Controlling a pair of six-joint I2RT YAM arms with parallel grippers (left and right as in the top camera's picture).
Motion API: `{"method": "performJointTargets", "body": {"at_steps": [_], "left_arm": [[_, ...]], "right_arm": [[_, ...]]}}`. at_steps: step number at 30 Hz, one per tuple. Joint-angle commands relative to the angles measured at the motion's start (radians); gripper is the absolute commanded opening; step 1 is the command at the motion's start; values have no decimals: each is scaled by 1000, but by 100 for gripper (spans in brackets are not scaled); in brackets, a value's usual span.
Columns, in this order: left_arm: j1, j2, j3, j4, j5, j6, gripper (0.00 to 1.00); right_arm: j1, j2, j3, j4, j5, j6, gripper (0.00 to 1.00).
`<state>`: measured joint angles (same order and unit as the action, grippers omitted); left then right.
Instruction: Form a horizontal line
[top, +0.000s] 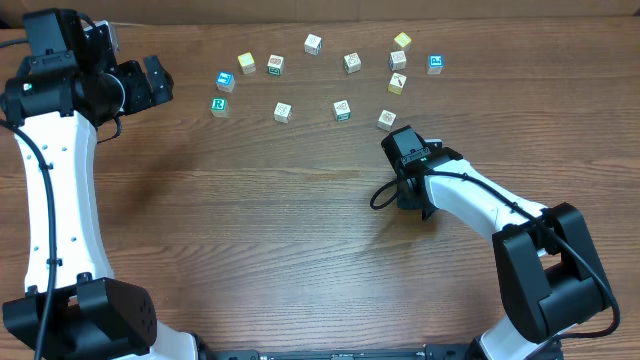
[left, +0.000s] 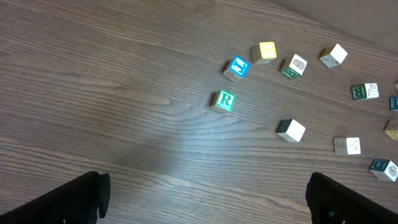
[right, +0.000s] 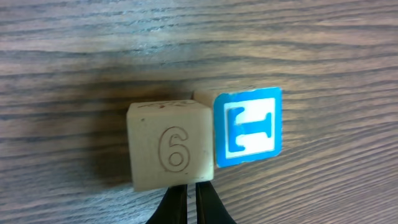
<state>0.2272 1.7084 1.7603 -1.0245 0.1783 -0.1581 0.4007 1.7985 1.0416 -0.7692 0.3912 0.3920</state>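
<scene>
- horizontal line: not formed yet. No three cubes touch in a row, and the small wooden cubes lie loose in an arc on the far side of the brown wood-grain table (top: 250, 220).
- small wooden cube with a green "R" face (top: 219, 105): at the left end of the arc, flat on the table, touching nothing.
- small wooden cube with a blue letter face (top: 225, 81): just beyond the R cube, farther from the robot, with a small gap. The pair runs front-to-back, not side-to-side.
- cream-topped wooden cube with a dark green side (top: 283, 112): toward the table middle from the R cube and about level with it, with a clear gap between them.
- key relation: the R cube and the blue cube lie near, straight off the fingertips of the left gripper (top: 160, 83), toward the table middle. In the left wrist view the R cube is the nearer of the two.
- left gripper: jaws wide apart, nothing between them, clear of every cube.
- judgement: the left arm is much the nearer. The blue cube probably has to come level with the R cube, so the row's long axis runs side-to-side.
- right gripper (right: 191, 200): fingers pressed together on nothing, at the arc's other end, well apart from the R cube.
- just ahead of the right gripper's tips: a cream cube engraved "6" (right: 169, 146) and a cube with a blue "T" face (right: 247, 126), side by side and seeming to touch.
</scene>
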Motion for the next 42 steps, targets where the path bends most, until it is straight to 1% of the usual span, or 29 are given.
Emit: {"method": "performJointTargets", "body": {"at_steps": [1,8,13,16,21,27,33,37,42], "left_arm": [[1,1,17,1,-3,-14,99],[1,1,17,1,-3,-14,100],[1,1,17,1,-3,-14,100],[1,1,17,1,-3,-14,99],[1,1,17,1,-3,-14,100],[1,1,17,1,-3,-14,100],[1,1,17,1,-3,-14,100],[1,1,17,1,-3,-14,100],[1,1,17,1,-3,-14,100]], "right_arm": [[-3,-1,-2,5,-44,1,4],[-3,-1,-2,2,-74,1,4],[2,-1,-2,16,-231,1,4],[14,-1,-2,59,-259,1,4],[20,-1,-2,119,-226,1,4],[19,-1,-2,76,-158,0,4],[19,-1,-2,83,-120,0,4],[19,-1,-2,31,-92,0,4],[19,-1,-2,21,-39,0,4]]}}
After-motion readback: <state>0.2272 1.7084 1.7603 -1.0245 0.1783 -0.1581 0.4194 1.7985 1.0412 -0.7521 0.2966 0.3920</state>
